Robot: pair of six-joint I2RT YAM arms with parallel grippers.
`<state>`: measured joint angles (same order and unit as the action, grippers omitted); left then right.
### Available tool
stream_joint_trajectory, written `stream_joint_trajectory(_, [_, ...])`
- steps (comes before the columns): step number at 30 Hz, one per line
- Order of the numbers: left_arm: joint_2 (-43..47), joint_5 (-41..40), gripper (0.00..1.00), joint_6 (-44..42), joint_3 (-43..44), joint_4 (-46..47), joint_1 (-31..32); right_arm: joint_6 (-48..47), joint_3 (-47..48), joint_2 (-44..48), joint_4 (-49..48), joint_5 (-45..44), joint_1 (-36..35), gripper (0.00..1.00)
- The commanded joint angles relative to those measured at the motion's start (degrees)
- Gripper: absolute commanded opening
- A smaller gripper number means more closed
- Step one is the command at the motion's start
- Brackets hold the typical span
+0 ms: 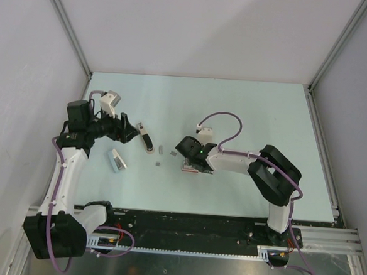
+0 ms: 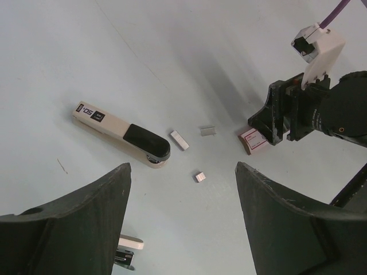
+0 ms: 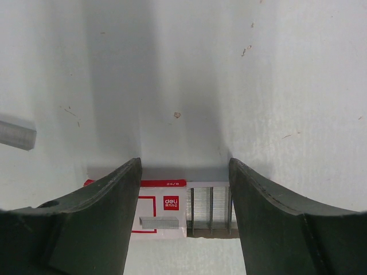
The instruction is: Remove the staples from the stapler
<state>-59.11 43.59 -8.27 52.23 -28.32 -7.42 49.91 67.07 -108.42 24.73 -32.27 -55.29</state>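
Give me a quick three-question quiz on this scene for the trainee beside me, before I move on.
1. True or false: the left claw is shut on the stapler.
2. In the right wrist view, what shows between the jaws of the right claw? A the stapler; B the red-and-white staple box; C nothing.
3. In the left wrist view, how many loose clumps of staples lie on the table between stapler and staple box?
Key: 1 false, the left claw is open and the stapler lies free; 2 B; 3 three.
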Motion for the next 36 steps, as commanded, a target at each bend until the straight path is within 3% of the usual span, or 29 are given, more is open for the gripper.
stream_joint_trajectory(1, [1.8, -0.3, 0.78, -2.0, 0.3, -0.3, -0.1, -3.2, -3.8, -2.8, 8.4, 7.1, -1.8, 0.67])
stream_joint_trajectory(17, [1.3, -0.8, 0.78, -2.3, 0.2, -0.4, -0.2, -5.4, -4.6, 2.9, 6.4, 6.0, 1.2, 0.69])
stream_joint_trajectory(24, [-1.5, -1.5, 0.79, -2.6, 0.8, -0.4, -0.2, -16.0, -1.5, 10.6, -4.7, 5.6, 3.2, 0.7])
stream_joint_trajectory(28, [-3.5, -2.0, 0.79, -2.2, 1.4, -0.4, -0.4, -18.6, 7.6, 5.7, -5.2, 7.3, 2.5, 0.69])
stream_joint_trajectory(36, [-6.3, -1.4, 0.78, -0.9, 2.8, -0.4, -2.2, -19.9, 28.8, -12.9, -1.1, 7.8, -1.5, 0.65])
